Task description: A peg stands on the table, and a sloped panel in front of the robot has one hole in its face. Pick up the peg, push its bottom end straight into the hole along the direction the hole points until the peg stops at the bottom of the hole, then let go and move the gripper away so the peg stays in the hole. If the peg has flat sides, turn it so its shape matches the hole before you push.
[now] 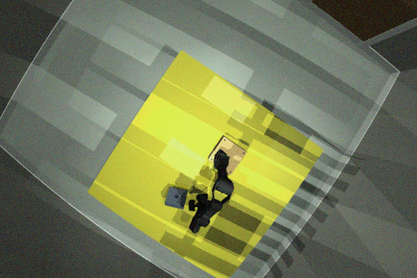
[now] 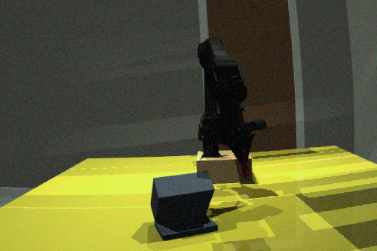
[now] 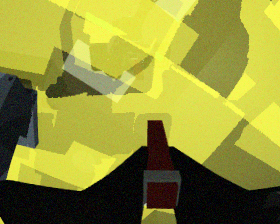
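Note:
A dark red flat-sided peg (image 3: 157,137) (image 2: 246,171) is clamped between the black fingers of my gripper (image 3: 156,152) (image 2: 244,160), which is shut on it. A grey band crosses the peg in the wrist view. In the exterior view the peg points down, slightly tilted, above the table and right of the panel block. The dark blue-grey block with the sloped panel (image 1: 171,202) (image 2: 182,188) (image 3: 31,125) stands apart from the peg, at the left edge of the wrist view. Its hole (image 1: 177,196) is a small dark spot in the top view, its shape too small to tell; the exterior view does not show it.
The black arm stands on a tan base block (image 1: 238,151) (image 2: 216,169) behind the panel block, as seen in the exterior view. The yellow table (image 1: 146,123) (image 2: 94,221) carries patchy shadows and bright patches. A brown door (image 2: 260,62) is in the back wall.

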